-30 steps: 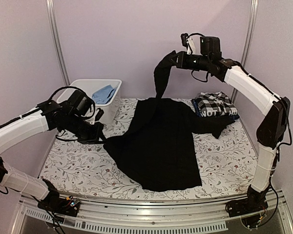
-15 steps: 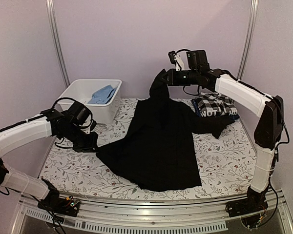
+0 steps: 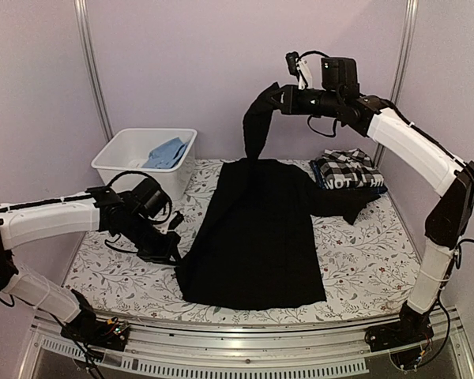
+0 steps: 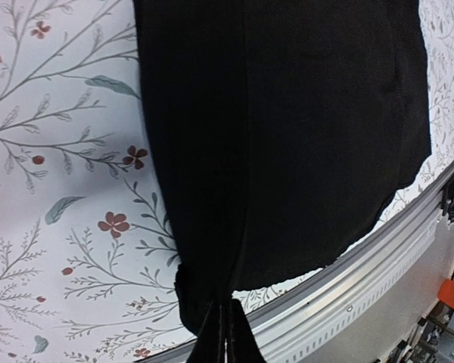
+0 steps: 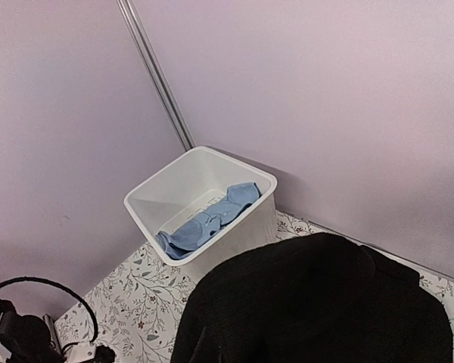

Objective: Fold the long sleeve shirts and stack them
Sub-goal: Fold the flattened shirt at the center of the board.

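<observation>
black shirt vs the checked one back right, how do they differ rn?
The black shirt is plain; the checked shirt is black-and-white check.
The black shirt lies spread open mid-table; the checked shirt is a compact folded bundle.
The left gripper pinches the black shirt's near-left edge and the right gripper lifts its far part; the checked shirt is untouched.
Both are cloth on the flowered table.

Black shirt (image 3: pixel 257 237) outspread; checked shirt (image 3: pixel 347 166) folded
</observation>
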Controlling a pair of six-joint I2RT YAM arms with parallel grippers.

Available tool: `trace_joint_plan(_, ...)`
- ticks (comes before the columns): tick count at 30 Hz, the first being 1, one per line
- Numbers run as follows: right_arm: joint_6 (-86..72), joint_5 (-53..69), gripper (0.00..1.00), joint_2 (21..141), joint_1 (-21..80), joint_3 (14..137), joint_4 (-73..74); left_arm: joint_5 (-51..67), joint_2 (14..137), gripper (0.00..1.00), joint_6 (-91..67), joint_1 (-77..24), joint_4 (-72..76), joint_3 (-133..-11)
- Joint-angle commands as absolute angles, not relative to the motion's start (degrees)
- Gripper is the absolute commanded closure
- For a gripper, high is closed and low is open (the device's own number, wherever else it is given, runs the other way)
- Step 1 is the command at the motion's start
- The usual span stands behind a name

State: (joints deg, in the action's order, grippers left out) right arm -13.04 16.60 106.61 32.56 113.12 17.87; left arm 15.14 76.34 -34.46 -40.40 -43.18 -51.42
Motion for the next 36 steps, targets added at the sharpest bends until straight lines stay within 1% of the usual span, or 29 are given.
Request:
trace_joint_plan(1,-11.1,14.3,1.00,102.7,32.4,113.6,17.6,18.1,79.9,1.00,-34.8,-44.9,-38.6,-53.4)
trace_joint_plan(9,-7.4,6.6,1.00,100.5,32.4,113.4,19.9,19.6,89.1,0.99,-34.4,-51.1,-34.3,-56.9)
trace_joint_plan(18,-5.0,1.0,1.00,99.7,32.4,113.9,21.5,21.9,95.3,0.99,-33.7,-53.7,-32.5,-62.1)
trace_joint_plan(28,-3.9,0.3,1.00,100.9,32.3,117.8,22.4,24.2,99.1,0.99,-33.2,-55.4,-32.1,-63.7)
trace_joint_plan(33,-3.6,1.5,1.00,102.3,32.4,117.7,24.1,25.3,100.2,0.95,-33.2,-55.7,-30.5,-62.1)
trace_joint_plan(36,-3.9,4.7,1.00,103.1,32.4,114.7,24.8,25.9,100.2,0.90,-33.2,-55.8,-29.8,-61.9)
